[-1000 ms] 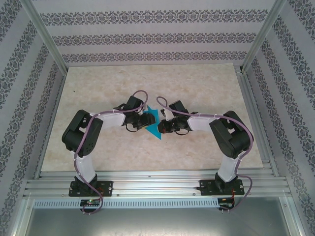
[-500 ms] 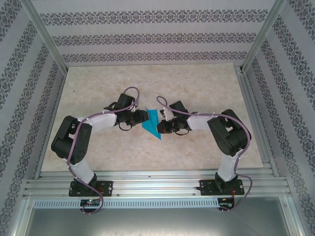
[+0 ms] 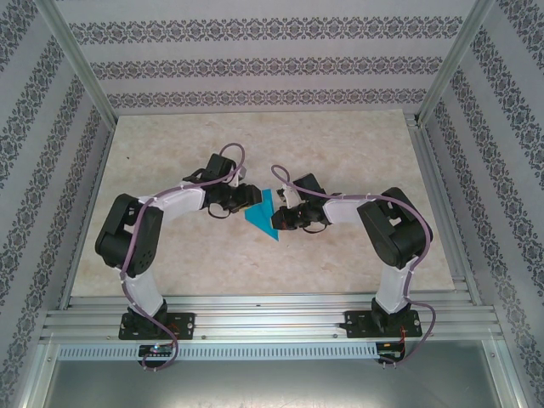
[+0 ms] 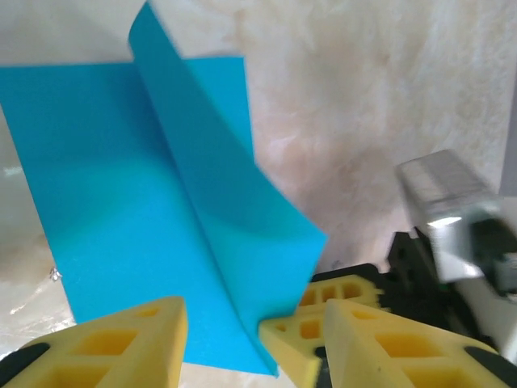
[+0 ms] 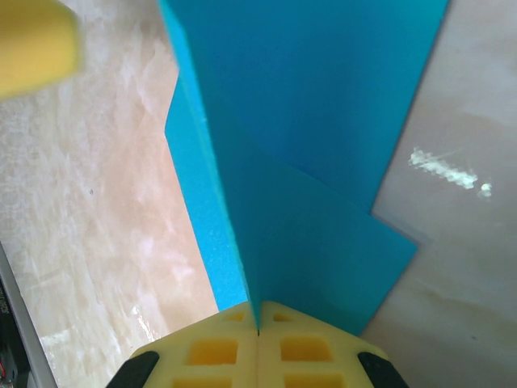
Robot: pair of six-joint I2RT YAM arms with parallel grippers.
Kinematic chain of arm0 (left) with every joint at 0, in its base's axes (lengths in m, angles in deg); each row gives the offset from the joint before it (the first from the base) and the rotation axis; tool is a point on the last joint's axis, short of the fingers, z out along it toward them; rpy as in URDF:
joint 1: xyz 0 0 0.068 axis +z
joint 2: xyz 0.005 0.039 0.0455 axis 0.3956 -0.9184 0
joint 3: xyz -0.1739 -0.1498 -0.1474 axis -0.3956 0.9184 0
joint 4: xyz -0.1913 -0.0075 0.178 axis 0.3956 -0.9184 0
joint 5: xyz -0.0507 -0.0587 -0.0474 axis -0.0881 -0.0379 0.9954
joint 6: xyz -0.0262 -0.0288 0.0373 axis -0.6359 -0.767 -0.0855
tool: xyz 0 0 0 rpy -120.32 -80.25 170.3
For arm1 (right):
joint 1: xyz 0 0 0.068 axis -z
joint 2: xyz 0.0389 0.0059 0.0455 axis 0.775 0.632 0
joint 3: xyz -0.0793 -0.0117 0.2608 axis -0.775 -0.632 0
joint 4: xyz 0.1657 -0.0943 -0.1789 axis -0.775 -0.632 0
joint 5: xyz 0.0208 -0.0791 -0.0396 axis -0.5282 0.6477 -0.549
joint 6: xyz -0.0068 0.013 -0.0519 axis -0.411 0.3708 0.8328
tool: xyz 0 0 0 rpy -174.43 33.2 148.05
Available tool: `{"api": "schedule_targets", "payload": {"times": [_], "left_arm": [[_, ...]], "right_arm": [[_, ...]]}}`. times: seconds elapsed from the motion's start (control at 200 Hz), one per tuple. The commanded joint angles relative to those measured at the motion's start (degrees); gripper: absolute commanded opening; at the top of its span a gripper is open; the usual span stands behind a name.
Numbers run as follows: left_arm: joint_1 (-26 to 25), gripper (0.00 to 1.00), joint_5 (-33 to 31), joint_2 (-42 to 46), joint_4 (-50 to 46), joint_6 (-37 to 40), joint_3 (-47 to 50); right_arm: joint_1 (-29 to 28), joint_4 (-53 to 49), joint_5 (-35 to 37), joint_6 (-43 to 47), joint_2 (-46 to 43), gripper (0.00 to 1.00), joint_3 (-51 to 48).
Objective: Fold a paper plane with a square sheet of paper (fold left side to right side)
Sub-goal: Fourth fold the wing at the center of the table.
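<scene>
the fold of the left side over to the right seems to be half made: one flap of the paper sheet stands up off the worktop rather than lying flat.

the right pincer has its two yellow pads pressed together, with the raised flap's edge nipped in the seam between them. the blue flap rises straight ahead of it, and the flat layer spreads out ahead and to one side. from above, the right pincer sits at the sheet's right edge, and the left pincer is just beside the left edge.

the left pincer is apart and grips nothing. the flat sheet lies ahead of it, and the flap's lower edge runs down into the gap, close to one pad. whether it touches that pad i cannot tell.

the next move, as i judge it, is to let go of the flap with the right pincer and bring the left one in to close, then press along the crease. thin paper like this may drag or buckle if it is pulled sideways.
</scene>
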Motion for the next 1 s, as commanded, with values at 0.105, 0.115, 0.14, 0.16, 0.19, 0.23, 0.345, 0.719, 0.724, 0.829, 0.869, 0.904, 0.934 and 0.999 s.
{"api": "schedule_targets", "payload": {"times": [0.105,0.115,0.14,0.16,0.19,0.23,0.345,0.719,0.724,0.829,0.869,0.904,0.934,0.999], "left_arm": [[-0.7,0.49,3.5,-4.5,1.7,-1.4,-3.0],[-0.7,0.49,3.5,-4.7,1.7,-1.4,-3.1],[-0.7,0.49,3.5,-5.1,1.8,-1.5,-3.3],[-0.7,0.49,3.4,-5.4,1.8,-1.6,-3.6],[-0.6,0.49,3.2,-5.8,1.6,-1.8,-4.1],[-0.7,0.49,2.8,-6.3,1.6,-2.0,-4.6],[-0.7,0.49,2.1,-8.0,1.5,-2.7,-5.8],[-0.7,0.48,-1.5,-10.5,-1.1,-2.3,-6.7],[-0.7,0.48,-1.6,-10.5,-1.1,-2.3,-6.7],[-0.6,0.48,-2.4,-10.6,-1.5,-2.1,-6.6],[-0.7,0.48,-2.6,-10.6,-1.6,-2.1,-6.6],[-0.7,0.47,-2.8,-10.6,-1.7,-2.1,-6.6],[-0.7,0.47,-2.9,-10.6,-1.9,-2.0,-6.6],[-0.7,0.48,-3.3,-10.6,-2.1,-1.8,-6.6]], "right_arm": [[0.4,1.5,-1.2,-0.4,1.1,0.03,1.6],[0.4,1.6,-1.2,-0.4,1.1,0.03,1.6],[0.4,1.6,-1.2,-0.3,1.2,0.03,1.7],[0.5,1.6,-1.2,-0.4,1.2,0.03,1.7],[0.4,1.5,-1.2,-0.3,1.2,0.03,1.6],[0.4,1.4,-1.2,-0.3,1.2,0.03,1.6],[0.4,1.4,-1.1,-0.3,1.2,0.03,1.7],[0.9,1.7,-1.3,-1.0,0.2,0.18,1.7],[0.9,1.7,-1.4,-1.0,0.1,0.18,1.7],[1.4,0.8,-1.0,-0.9,-1.0,0.23,2.3],[1.6,-0.1,-0.4,-0.4,-1.5,0.25,2.6],[1.6,-1.1,0.1,0.2,-1.8,0.27,3.1],[1.6,-2.1,0.7,0.7,-2.2,0.28,3.5],[1.6,-3.8,2.0,1.7,-2.7,0.30,3.9]]}}
